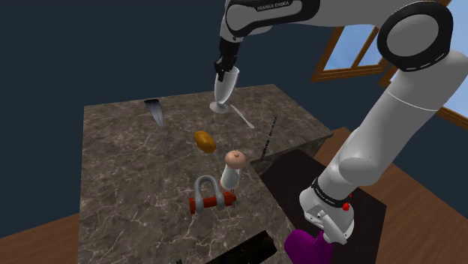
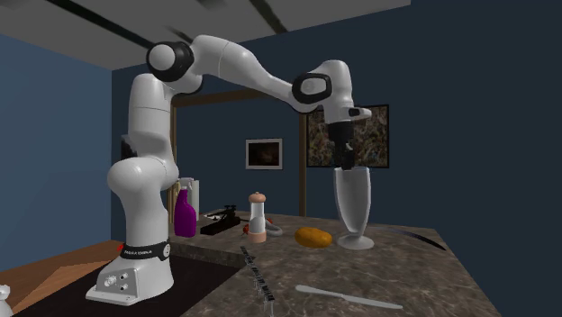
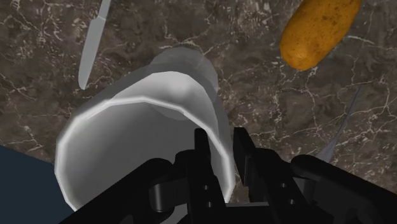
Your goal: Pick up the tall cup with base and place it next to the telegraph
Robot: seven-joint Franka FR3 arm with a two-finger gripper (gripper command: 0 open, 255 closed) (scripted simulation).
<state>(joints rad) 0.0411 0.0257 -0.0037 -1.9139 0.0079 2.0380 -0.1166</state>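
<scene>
The gripper (image 3: 220, 141) points straight down from the arched arm, fingers narrowly pinching the rim of the cup (image 1: 226, 85), which stands on the table (image 1: 127, 187) at 1 o'clock from the potato (image 1: 205, 140).

Near the claw (image 3: 221, 137), one to each side, an orange-brown potato (image 3: 320, 30) and a grey knife (image 3: 93, 41), both flat on the marble bench (image 3: 38, 76). Well apart from the claw, an upright white grinder (image 1: 232, 169) with a pinkish cap, a red-and-grey padlock (image 1: 211, 196) just beside it.
</scene>
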